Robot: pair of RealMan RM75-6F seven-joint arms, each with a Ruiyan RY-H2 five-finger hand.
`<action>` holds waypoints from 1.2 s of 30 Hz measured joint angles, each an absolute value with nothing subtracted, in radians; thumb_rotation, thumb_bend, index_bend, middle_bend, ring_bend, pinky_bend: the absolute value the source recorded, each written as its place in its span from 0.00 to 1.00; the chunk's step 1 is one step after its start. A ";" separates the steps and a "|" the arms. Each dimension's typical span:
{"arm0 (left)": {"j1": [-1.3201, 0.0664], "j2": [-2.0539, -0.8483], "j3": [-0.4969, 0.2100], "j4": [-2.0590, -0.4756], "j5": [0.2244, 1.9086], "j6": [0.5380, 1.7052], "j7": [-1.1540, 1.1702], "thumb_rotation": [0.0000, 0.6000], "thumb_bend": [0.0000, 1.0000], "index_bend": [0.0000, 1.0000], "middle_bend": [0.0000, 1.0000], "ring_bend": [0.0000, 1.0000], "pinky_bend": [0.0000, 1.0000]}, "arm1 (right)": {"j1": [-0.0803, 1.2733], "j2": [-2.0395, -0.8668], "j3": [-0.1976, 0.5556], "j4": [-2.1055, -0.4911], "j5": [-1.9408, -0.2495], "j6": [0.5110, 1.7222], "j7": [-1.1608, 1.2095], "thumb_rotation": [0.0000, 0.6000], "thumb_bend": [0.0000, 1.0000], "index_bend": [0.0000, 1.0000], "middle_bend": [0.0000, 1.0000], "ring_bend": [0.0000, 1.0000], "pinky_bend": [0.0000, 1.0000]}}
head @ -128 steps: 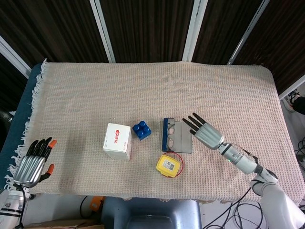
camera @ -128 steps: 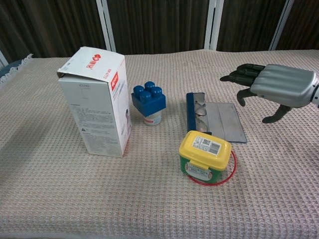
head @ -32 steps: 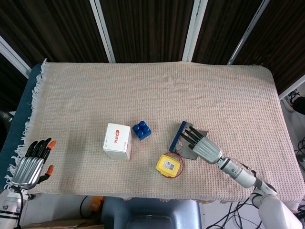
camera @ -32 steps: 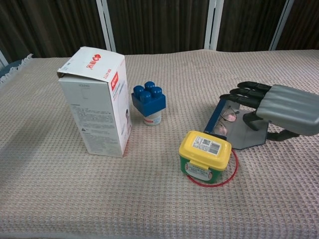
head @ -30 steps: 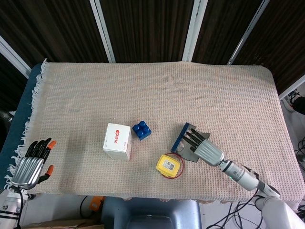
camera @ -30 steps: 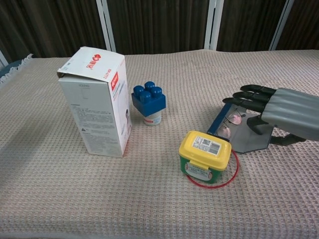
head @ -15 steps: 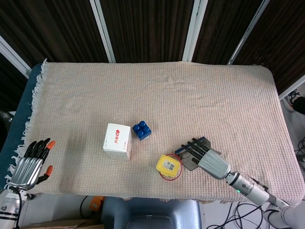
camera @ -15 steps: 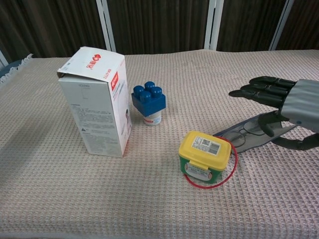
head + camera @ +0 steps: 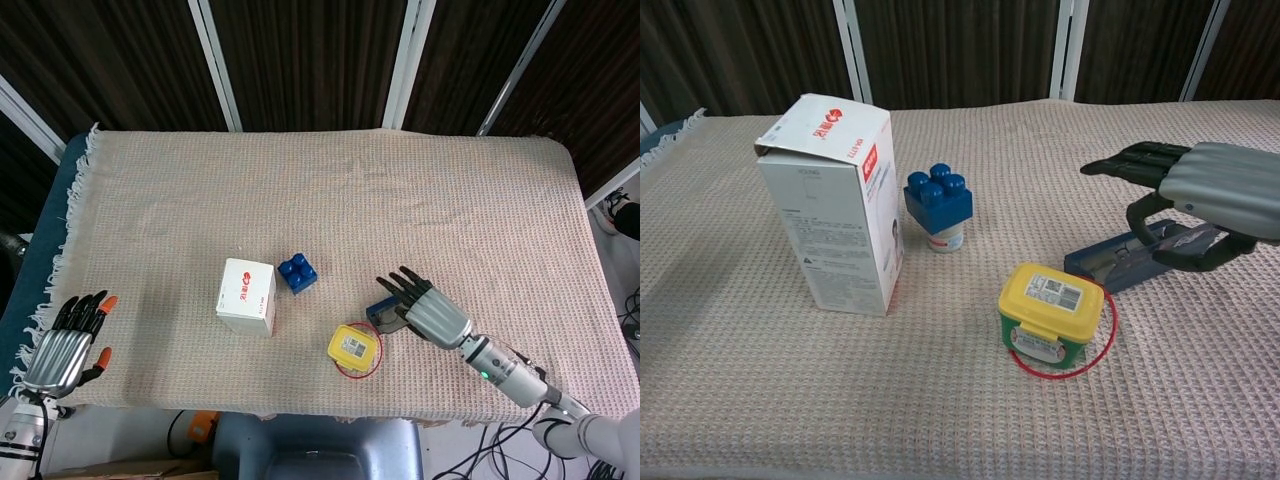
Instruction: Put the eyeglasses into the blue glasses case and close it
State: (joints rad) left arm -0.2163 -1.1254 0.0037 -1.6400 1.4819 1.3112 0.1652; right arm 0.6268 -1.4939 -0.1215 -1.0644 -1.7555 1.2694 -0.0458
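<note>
From above, the right hand (image 9: 428, 309) hovers over the blue glasses case (image 9: 380, 312), fingers stretched flat, gripping nothing; the left hand (image 9: 66, 343) idles, spread, at the table edge. From the chest, the case (image 9: 1110, 262) looks still open (eyeglasses partly showing), beside the yellow tub (image 9: 1051, 312). Press evenly, straight down.

Head view overhead, chest view low, frontal, sharing table (image 9: 480, 200) centre

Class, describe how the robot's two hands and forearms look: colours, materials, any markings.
Both hands have ribbed silver-grey backs and black fingers. The left hand shows orange fingertips. The right hand joins a silver cylindrical forearm carrying a small green light, ending in a white arm segment.
</note>
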 measured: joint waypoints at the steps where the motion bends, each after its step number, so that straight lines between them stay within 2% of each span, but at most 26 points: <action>1: -0.216 -1.126 0.004 -1.640 1.481 1.311 0.166 1.00 0.42 0.00 0.00 0.00 0.02 | 0.632 -1.494 -0.117 -1.067 -1.749 1.254 -0.042 1.00 0.69 0.71 0.07 0.00 0.00; 8: -0.219 -1.126 0.003 -1.642 1.477 1.304 0.170 1.00 0.42 0.00 0.00 0.00 0.02 | 0.672 -1.499 -0.067 -1.080 -1.694 1.154 -0.028 1.00 0.69 0.70 0.07 0.00 0.00; 18: -0.221 -1.127 0.003 -1.643 1.474 1.299 0.175 1.00 0.42 0.00 0.00 0.00 0.02 | 0.697 -1.521 -0.031 -1.064 -1.651 1.083 -0.048 1.00 0.69 0.67 0.07 0.00 0.00; 33: -0.222 -1.128 0.004 -1.644 1.471 1.296 0.182 1.00 0.42 0.00 0.00 0.00 0.02 | 0.750 -1.594 0.048 -0.985 -1.543 0.961 -0.100 1.00 0.69 0.51 0.03 0.00 0.00; 36: -0.221 -1.127 0.002 -1.645 1.471 1.299 0.178 1.00 0.42 0.00 0.00 0.00 0.02 | 0.752 -1.606 0.061 -0.968 -1.536 0.970 -0.113 1.00 0.63 0.48 0.02 0.00 0.00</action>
